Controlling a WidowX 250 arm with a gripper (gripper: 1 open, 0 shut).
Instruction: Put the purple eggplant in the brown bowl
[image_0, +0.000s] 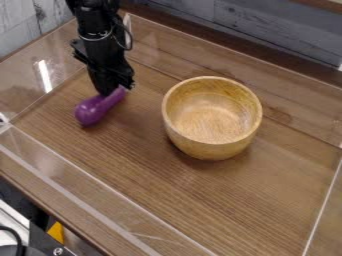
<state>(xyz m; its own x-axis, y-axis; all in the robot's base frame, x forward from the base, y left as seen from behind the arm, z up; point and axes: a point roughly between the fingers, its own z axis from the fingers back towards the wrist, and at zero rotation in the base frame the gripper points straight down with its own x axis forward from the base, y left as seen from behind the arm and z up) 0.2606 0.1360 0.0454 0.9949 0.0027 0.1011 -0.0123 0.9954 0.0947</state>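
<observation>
Gripper (110, 88) pinches eggplant (95, 109) near the table's (201, 195) left edge.
Bare wood lies between it and the bowl (207, 146).

eggplant (94, 110): purple | bowl (214, 147): light brown, grained | end effector (112, 88): black

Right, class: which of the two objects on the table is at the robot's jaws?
The purple eggplant, lying left of the brown bowl; the jaws are shut on its upper end, while the bowl stands apart, untouched.
</observation>
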